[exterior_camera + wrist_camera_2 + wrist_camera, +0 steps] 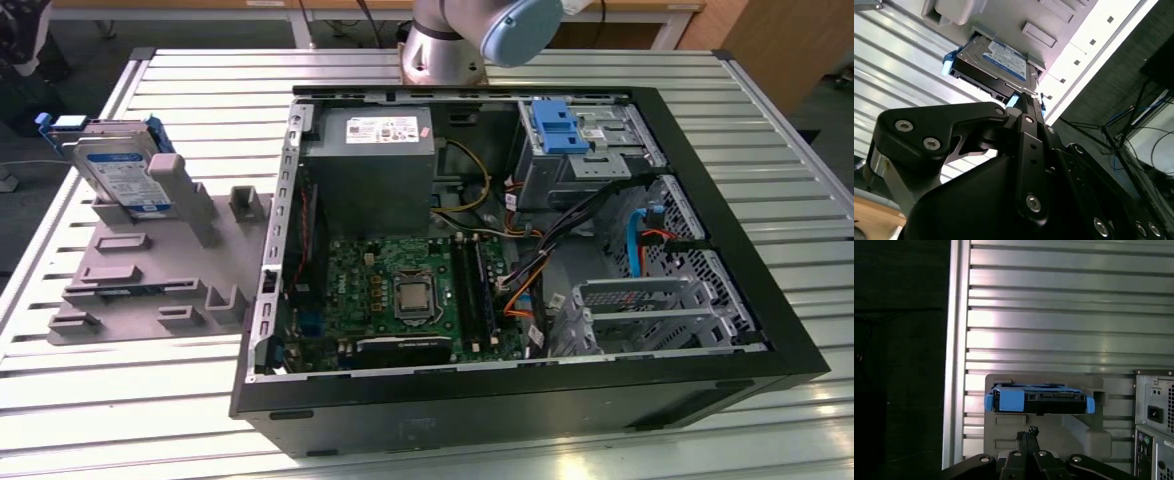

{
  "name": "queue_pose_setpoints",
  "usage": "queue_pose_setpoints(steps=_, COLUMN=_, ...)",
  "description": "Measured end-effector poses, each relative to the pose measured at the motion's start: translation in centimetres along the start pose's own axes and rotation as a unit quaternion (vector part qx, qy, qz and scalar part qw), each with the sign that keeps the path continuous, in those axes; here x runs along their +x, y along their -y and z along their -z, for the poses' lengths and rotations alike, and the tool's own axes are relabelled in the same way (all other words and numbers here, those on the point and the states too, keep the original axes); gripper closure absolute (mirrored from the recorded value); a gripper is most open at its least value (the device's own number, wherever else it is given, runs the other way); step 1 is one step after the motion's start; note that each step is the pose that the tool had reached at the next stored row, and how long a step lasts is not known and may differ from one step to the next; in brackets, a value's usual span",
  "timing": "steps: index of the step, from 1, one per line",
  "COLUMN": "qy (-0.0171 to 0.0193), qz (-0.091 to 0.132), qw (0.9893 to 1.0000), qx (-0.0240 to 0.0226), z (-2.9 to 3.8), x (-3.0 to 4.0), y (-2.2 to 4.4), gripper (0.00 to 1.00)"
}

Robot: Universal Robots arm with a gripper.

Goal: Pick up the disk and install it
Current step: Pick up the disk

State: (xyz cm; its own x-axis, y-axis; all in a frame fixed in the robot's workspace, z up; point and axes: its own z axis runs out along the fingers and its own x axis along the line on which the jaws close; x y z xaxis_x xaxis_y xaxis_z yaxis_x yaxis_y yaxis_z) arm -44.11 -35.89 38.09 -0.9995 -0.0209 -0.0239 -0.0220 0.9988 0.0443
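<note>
The disk (1039,400), in a blue frame, stands on edge in a grey block (1089,432) on the ribbed counter (1064,315). The pincer (1027,436), fingers together, hangs near it, not touching. A computer case (1154,425) stands beside the block.

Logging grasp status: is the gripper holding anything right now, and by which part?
Nothing is held. The gripper is shut and empty, apart from the disk, which stands on edge in the grey fixture.

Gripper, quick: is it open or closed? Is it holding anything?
Gripper: jaws closed, holding nothing. The disk sits in the grey fixture.
</note>
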Motion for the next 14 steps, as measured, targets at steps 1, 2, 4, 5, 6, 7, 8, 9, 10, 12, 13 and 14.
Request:
queue_pose_setpoints(steps=1, qy=-0.0004, qz=0.009, qw=1.0, qx=-0.0002, z=0.0, x=0.0, y=0.0, gripper=0.89)
queue_pose_setpoints(steps=2, qy=-0.0007, qz=0.017, qw=0.9999, qx=-0.0004, z=-0.01, x=0.0, y=0.0, gripper=0.89)
queue_pose_setpoints(steps=4, qy=-0.0015, qz=0.034, qw=0.9994, qx=-0.0008, z=0.0, x=0.0, y=0.0, gripper=0.89)
queue_pose_setpoints(steps=5, qy=-0.0018, qz=0.041, qw=0.9992, qx=-0.001, z=0.0, x=0.0, y=0.0, gripper=0.89)
queue_pose_setpoints(steps=6, qy=-0.0021, qz=0.047, qw=0.9989, qx=-0.0011, z=-0.01, x=0.0, y=0.0, gripper=0.89)
queue_pose_setpoints(steps=7, qy=-0.0024, qz=0.055, qw=0.9985, qx=-0.0013, z=-0.01, x=0.0, y=0.0, gripper=0.89)
queue_pose_setpoints(steps=8, qy=-0.0027, qz=0.063, qw=0.998, qx=-0.0015, z=-0.01, x=0.0, y=0.0, gripper=0.89)
queue_pose_setpoints(steps=9, qy=-0.0031, qz=0.07, qw=0.9975, qx=-0.0017, z=-0.02, x=0.0, y=0.0, gripper=0.89)
queue_pose_setpoints(steps=10, qy=-0.0034, qz=0.078, qw=0.997, qx=-0.0019, z=-0.01, x=0.0, y=0.0, gripper=0.89)
queue_pose_setpoints(steps=12, qy=-0.0041, qz=0.094, qw=0.9956, qx=-0.0022, z=-0.02, x=0.0, y=0.0, gripper=0.89)
queue_pose_setpoints(steps=13, qy=-0.0045, qz=0.102, qw=0.9948, qx=-0.0024, z=-0.02, x=0.0, y=0.0, gripper=0.89)
queue_pose_setpoints(steps=14, qy=-0.0049, qz=0.11, qw=0.9939, qx=-0.0026, z=-0.03, x=0.0, y=0.0, gripper=0.89)
